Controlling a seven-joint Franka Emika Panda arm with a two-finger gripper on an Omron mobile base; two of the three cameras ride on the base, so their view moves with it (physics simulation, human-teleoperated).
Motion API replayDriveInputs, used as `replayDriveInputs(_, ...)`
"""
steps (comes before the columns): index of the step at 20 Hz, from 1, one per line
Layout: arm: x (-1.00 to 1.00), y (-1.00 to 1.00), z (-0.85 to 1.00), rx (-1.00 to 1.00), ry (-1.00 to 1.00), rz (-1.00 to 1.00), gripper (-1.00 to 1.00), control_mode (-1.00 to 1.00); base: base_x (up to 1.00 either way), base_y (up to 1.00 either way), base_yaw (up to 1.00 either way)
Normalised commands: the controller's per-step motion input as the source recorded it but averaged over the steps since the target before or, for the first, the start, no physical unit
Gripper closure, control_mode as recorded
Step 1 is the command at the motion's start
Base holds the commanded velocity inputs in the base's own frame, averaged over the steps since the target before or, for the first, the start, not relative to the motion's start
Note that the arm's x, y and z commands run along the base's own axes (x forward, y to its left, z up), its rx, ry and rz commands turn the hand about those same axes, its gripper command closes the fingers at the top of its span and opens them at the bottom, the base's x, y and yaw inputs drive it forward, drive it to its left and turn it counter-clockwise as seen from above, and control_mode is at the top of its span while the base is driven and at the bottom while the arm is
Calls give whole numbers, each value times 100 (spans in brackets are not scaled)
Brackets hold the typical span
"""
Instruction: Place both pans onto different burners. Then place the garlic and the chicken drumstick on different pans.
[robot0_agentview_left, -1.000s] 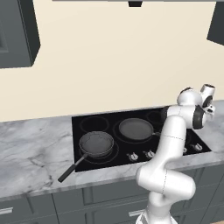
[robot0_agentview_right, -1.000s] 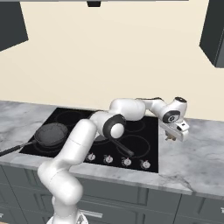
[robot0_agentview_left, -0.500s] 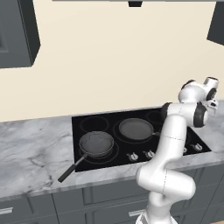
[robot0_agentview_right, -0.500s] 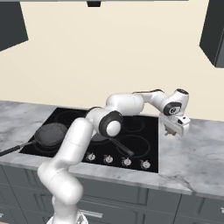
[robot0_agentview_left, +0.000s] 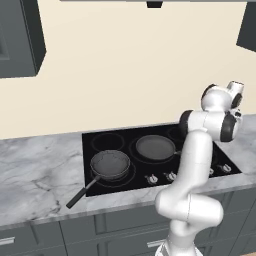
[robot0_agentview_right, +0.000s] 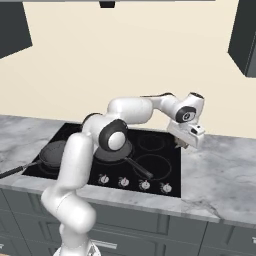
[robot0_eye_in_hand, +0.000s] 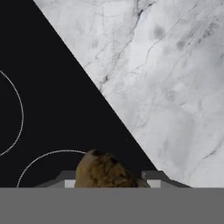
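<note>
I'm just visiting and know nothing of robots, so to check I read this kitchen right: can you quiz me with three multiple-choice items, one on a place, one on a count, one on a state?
1. Where do the pans sit?
A. on the cooktop
B. on the marble counter
C. in a cupboard

2. How many pans are there?
A. one
B. two
C. four

3. What is the claw doing?
A. hanging open
B. holding a brown lump
C. gripping a pan handle

Answers:
1 A: the deeper pan and the shallower pan rest on the cooktop.
2 B: two show.
3 B: the chicken drumstick sits in the claw.
</note>
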Motion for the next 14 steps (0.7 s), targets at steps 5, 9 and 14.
replayDriveInputs(5, -55, 88, 19, -1, 0, 12, 100, -100, 0, 0, 0)
replayDriveInputs(9, -48, 100, 12, -2, 0, 15, 100, -100, 0, 0, 0)
replayDriveInputs(14, -36, 100, 16, 0, 0, 16, 100, -100, 0, 0, 0)
